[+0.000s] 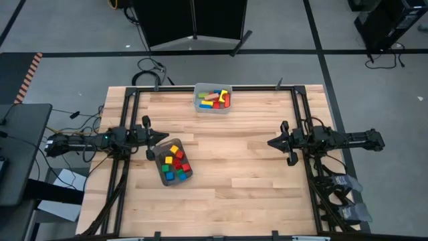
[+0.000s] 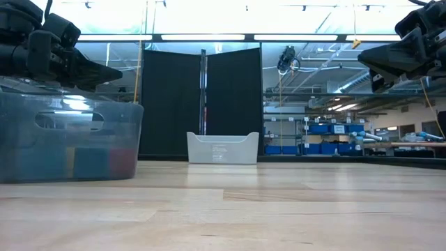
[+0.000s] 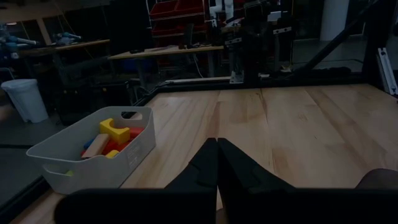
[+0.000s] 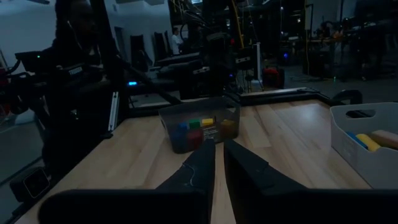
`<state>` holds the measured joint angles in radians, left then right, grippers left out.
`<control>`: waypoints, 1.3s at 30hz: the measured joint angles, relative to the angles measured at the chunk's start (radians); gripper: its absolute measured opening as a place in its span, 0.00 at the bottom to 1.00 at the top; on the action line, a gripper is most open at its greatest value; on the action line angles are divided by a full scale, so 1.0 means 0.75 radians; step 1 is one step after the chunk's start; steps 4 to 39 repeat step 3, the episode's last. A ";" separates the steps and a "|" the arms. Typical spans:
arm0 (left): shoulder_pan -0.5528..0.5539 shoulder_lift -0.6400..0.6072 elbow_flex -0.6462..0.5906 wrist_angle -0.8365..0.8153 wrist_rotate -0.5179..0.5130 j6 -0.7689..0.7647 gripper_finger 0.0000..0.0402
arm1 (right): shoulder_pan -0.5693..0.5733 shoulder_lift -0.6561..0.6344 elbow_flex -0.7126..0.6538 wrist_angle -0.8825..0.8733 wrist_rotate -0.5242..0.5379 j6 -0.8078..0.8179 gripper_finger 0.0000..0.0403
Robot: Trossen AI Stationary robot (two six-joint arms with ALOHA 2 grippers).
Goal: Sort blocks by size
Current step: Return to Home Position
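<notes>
wooden table (image 1: 254, 174) from above: the light grey bin (image 1: 198, 106) sits at 12 o'clock by the far edge and holds the longer blocks (image 1: 215, 98). the dark tray (image 1: 160, 175) lies at about 8 o'clock, filled with small cubes (image 1: 176, 164). the left claw (image 1: 162, 136) hangs at 9 o'clock, just beside the tray. the right claw (image 1: 271, 142) is at 3 o'clock, well apart from both.

low view: both claws hover above the table, with the tray close by and the bin far behind.

left wrist view: the fingers (image 3: 205, 168) meet at their tips and grip nothing. the bin lies ahead.

right wrist view: the fingers (image 4: 199, 165) are drawn together and empty. the tray stands ahead.
</notes>
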<state>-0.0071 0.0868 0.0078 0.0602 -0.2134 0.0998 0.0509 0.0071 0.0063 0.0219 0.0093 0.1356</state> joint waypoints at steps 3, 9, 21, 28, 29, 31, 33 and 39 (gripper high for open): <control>0.000 0.000 0.000 0.000 0.000 0.000 0.02 | 0.000 0.000 0.000 0.000 0.000 0.000 0.11; 0.000 0.000 0.000 0.000 0.000 0.000 0.02 | 0.000 0.000 0.000 0.000 0.000 0.000 0.11; 0.000 0.000 0.000 0.000 0.000 0.000 0.02 | 0.000 0.000 0.000 0.000 0.000 0.000 0.11; 0.000 0.000 0.000 0.000 0.000 0.000 0.02 | 0.000 0.000 0.000 0.000 0.000 0.000 0.11; 0.000 0.000 0.000 0.000 0.000 0.000 0.02 | 0.000 0.000 0.000 0.000 0.000 0.000 0.11; 0.000 0.000 0.000 0.000 0.000 0.000 0.02 | 0.000 0.000 0.000 0.000 0.000 0.000 0.11; 0.000 0.000 0.000 0.000 0.000 0.000 0.02 | 0.000 0.000 0.000 0.000 0.000 0.000 0.11; 0.000 0.000 0.000 0.000 0.000 0.000 0.02 | 0.000 0.000 0.000 0.000 0.000 0.000 0.11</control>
